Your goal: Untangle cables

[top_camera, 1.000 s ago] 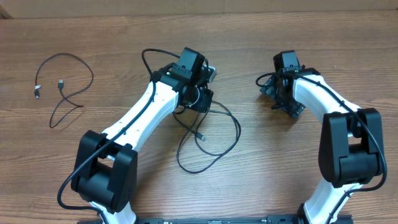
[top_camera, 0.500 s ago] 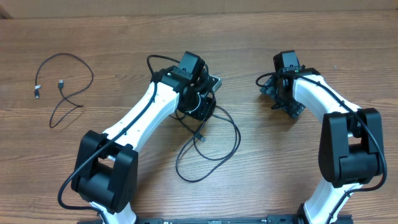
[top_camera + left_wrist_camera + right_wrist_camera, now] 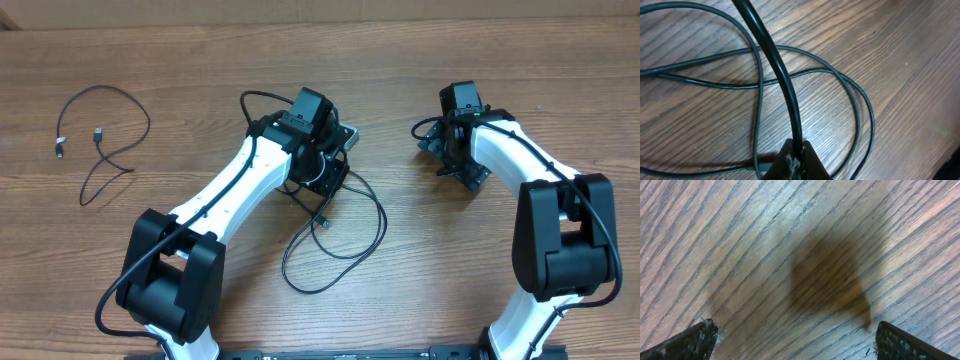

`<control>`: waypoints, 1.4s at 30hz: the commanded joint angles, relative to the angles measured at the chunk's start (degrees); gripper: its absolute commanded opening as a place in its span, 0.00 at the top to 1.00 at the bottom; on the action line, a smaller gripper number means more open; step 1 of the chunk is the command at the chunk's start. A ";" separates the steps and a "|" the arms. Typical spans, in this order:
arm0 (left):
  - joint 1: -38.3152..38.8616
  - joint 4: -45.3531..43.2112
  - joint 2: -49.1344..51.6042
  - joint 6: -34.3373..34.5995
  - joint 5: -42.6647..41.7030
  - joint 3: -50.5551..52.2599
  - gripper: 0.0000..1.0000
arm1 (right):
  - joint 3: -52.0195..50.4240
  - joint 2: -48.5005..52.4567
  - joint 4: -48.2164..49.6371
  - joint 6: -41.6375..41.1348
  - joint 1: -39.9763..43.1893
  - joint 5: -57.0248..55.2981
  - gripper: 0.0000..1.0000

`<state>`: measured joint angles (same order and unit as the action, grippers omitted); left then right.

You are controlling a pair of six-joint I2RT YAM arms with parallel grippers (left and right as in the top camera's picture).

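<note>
Pinching entry, left fingers (image 3: 789,162): pressed together on one black strand (image 3: 777,70), which runs up and away from their tips

Entry, tangled cables (image 3: 383,222): loose loops on the counter (image 3: 480,60), on the near side and to the right of the left fingers. They cross one another under the held strand, and a small plug end lies among them just near of the left fingers

Entry, separate cable (image 3: 100,89): well to the left of the left fingers. It lies alone in an open curl with both plug ends showing, touching nothing of the tangle

Entry, right fingers (image 3: 697,340): spread wide, well to the right of the left fingers. They grip nothing, with only wood grain and a shadow between them

Change: compared with a second ago, the left fingers stand slightly further to the near side with the strand in their pinch. The near end of the loops reaches a little further from them, while the separate cable and the right fingers are unmoved. Over the last half second almost nothing differs

Meaning for the task, as a judgement: one cable looks already freed. The pull has begun to stretch the remaining loops, yet their crossings persist, so more drawing out seems needed, perhaps with the idle right fingers pinning a loop
</note>
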<state>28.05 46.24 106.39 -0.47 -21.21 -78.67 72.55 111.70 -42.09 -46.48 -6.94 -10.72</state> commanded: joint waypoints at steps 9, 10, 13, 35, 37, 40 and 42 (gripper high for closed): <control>0.09 -1.27 -0.74 -1.31 3.80 0.59 0.96 | -0.07 -0.70 -2.23 9.66 0.20 19.87 0.00; 0.09 -1.55 -0.74 -1.31 3.82 0.59 0.96 | 0.15 -0.85 -2.97 11.43 0.48 22.23 0.00; 0.09 -1.92 -0.74 -1.31 3.87 0.59 0.96 | 1.11 -1.75 -6.54 14.25 1.25 29.05 0.00; 0.09 -2.54 -0.74 -1.22 3.80 0.59 0.96 | -1.90 -3.48 -24.33 17.55 -5.01 35.89 0.70; 0.09 -2.54 -0.74 -1.25 3.80 0.59 0.96 | -2.45 -3.48 -23.82 17.53 -6.58 35.63 0.69; 0.09 -2.51 -0.74 -1.25 3.80 0.59 0.95 | -4.44 -3.45 -21.29 12.94 -9.29 32.20 0.69; 0.09 -2.51 -0.74 -1.25 3.80 0.59 0.95 | -5.90 -3.45 -19.26 10.01 -10.60 31.36 0.70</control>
<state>28.03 43.70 106.39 -0.49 -17.72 -78.61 69.01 109.86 -63.35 -30.98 -15.62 23.14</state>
